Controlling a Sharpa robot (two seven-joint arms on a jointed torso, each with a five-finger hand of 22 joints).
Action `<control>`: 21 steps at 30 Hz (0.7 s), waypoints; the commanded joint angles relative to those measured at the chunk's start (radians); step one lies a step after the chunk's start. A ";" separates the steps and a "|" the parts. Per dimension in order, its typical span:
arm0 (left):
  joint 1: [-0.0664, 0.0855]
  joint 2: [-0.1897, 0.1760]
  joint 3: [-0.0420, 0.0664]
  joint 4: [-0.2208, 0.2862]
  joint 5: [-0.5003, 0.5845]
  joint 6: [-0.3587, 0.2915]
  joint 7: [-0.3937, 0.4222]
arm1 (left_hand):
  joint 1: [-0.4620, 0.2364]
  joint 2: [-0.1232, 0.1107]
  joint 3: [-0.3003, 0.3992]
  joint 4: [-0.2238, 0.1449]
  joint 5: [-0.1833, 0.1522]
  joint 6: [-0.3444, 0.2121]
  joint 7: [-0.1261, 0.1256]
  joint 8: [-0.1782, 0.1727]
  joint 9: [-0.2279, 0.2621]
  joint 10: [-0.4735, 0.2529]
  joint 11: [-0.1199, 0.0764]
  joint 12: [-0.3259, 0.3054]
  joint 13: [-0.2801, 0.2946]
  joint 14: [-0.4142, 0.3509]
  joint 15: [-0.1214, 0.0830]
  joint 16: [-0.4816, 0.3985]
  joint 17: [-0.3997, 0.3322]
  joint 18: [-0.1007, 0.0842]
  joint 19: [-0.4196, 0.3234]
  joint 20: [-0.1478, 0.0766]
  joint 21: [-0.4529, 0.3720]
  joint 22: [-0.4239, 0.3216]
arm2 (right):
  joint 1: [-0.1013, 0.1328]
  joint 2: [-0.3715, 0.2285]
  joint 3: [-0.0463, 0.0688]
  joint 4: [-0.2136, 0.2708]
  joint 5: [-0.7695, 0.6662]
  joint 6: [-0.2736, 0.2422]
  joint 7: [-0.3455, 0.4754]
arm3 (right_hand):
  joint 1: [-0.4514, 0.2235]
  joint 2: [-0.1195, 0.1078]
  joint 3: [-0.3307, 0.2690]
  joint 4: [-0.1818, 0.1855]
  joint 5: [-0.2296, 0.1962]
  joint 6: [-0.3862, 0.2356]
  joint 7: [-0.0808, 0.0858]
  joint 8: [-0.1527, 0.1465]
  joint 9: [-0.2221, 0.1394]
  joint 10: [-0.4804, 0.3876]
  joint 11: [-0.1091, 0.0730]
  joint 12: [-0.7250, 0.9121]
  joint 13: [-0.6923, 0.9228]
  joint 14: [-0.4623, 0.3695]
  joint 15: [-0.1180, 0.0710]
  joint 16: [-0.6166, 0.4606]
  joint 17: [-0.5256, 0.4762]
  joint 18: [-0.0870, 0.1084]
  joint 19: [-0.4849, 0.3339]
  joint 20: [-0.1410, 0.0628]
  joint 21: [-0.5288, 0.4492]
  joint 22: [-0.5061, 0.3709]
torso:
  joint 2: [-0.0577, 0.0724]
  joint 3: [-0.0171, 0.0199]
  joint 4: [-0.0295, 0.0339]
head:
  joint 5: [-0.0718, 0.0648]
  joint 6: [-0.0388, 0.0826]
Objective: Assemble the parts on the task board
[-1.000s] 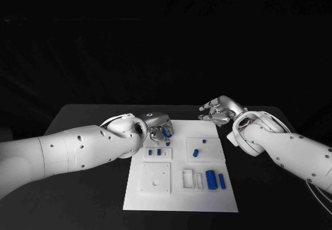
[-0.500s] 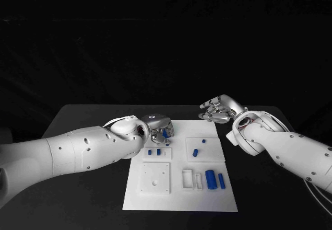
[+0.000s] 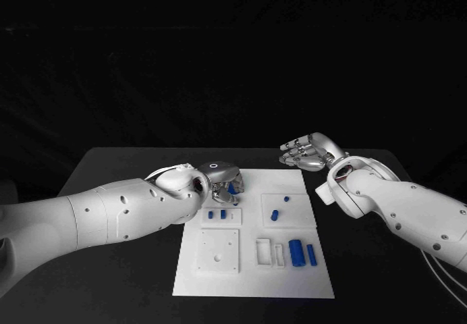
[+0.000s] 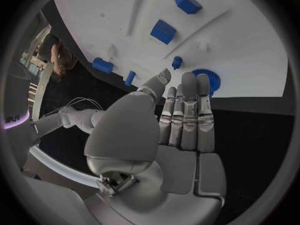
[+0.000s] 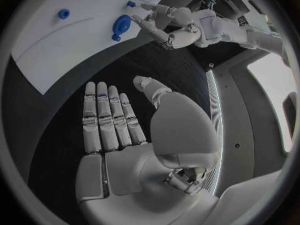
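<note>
You see the flat white rectangular task board (image 3: 255, 270) lying in the middle of the black table (image 3: 117, 169). Your left silver hand (image 3: 223, 181) hovers over the board's far left corner, fingers straight and together above a round blue disc-shaped part (image 4: 209, 79); it grasps nothing. Your right silver hand (image 3: 310, 154) hangs beyond the board's far right corner over bare table, fingers extended, released. 2 small blue block parts (image 3: 217, 214) stand in a raised tile, and 2 blue cylinders (image 3: 303, 253) lie near the board's right edge.
</note>
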 commanded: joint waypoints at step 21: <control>-0.024 0.016 0.000 -0.033 0.006 0.029 0.009 | 0.010 0.006 0.010 0.046 0.013 0.001 0.010 -0.001 0.000 0.005 0.000 -0.005 -0.001 -0.006 0.002 0.042 -0.011 0.008 0.048 0.000 -0.063 0.024 | 0.000 0.003 0.000 -0.003 0.083 0.009 0.085 | -0.005 0.011 0.018 -0.006 -0.006 -0.020 0.002 -0.006 -0.002 -0.012 0.006 -0.006 0.000 -0.010 0.004 0.000 -0.001 0.021 -0.002 0.003 0.005 -0.004 | 0.000 -0.0002 -0.0012 | -0.002 -0.004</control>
